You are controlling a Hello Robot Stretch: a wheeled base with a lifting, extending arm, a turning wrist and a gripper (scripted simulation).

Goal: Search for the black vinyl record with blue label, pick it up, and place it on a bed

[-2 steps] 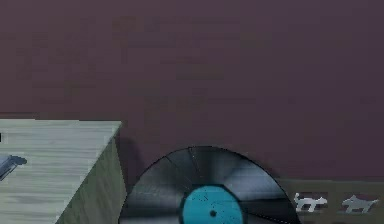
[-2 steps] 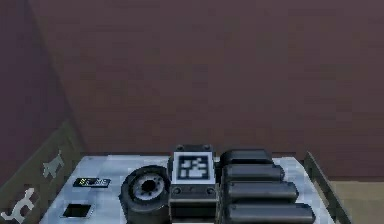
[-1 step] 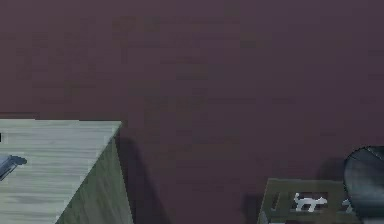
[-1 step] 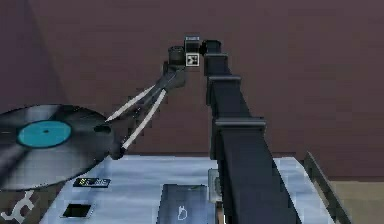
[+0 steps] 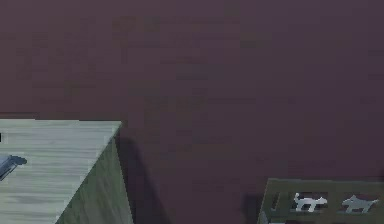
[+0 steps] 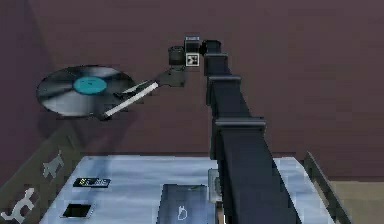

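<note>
In the forward view a cabinet [image 5: 60,165] stands lower left before the wall [image 5: 220,80], a small object [image 5: 10,165] on its top at the left edge; a low board [image 5: 325,203] sits lower right; in the arm side view the arm [image 6: 235,120] rises over a railed surface [image 6: 140,170] bearing flat items [image 6: 92,182]; left of it, the record [image 6: 85,90] hangs at the gripper [image 6: 130,98], clear of that surface

Dark square arm [image 6: 238,135], white tags [image 6: 193,59], dark pincer [image 6: 130,98]

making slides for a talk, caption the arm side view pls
The hand holds the black vinyl record with blue label clear of a pale flat surface, against a dark purple wall.
</note>
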